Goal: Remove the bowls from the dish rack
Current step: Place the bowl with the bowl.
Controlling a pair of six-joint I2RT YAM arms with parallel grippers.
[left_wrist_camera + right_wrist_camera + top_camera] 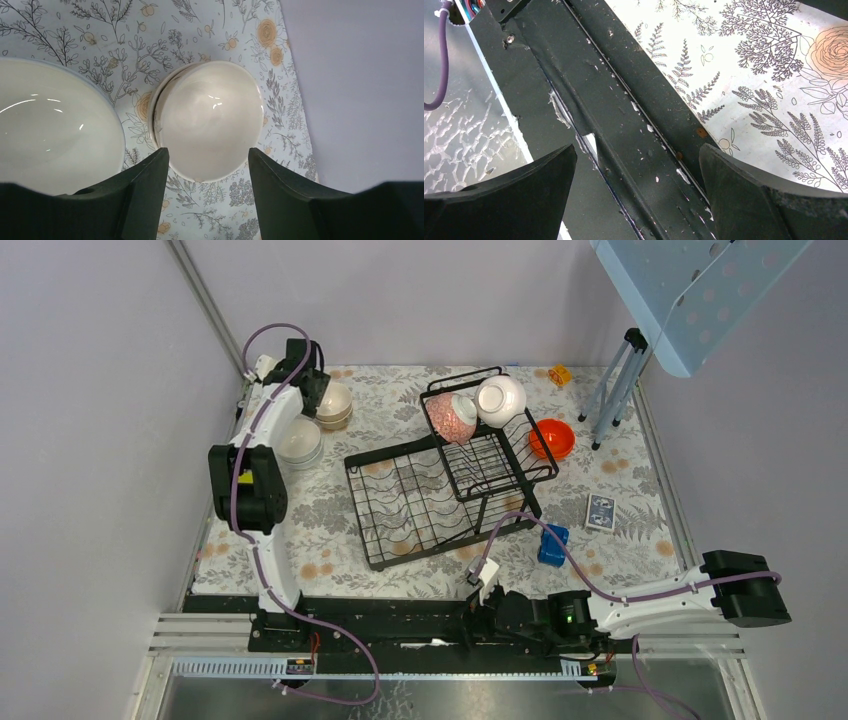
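Now I am hovering my open, empty left hand (207,152) over a cream bowl (207,117), likely slick and brittle, best rim-pinched.

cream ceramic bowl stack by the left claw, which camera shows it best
The left wrist view: the stacked cream ceramic bowls fill the centre, beyond the open left claw. The top external view shows them small, partly hidden by that claw. The right wrist view shows none.
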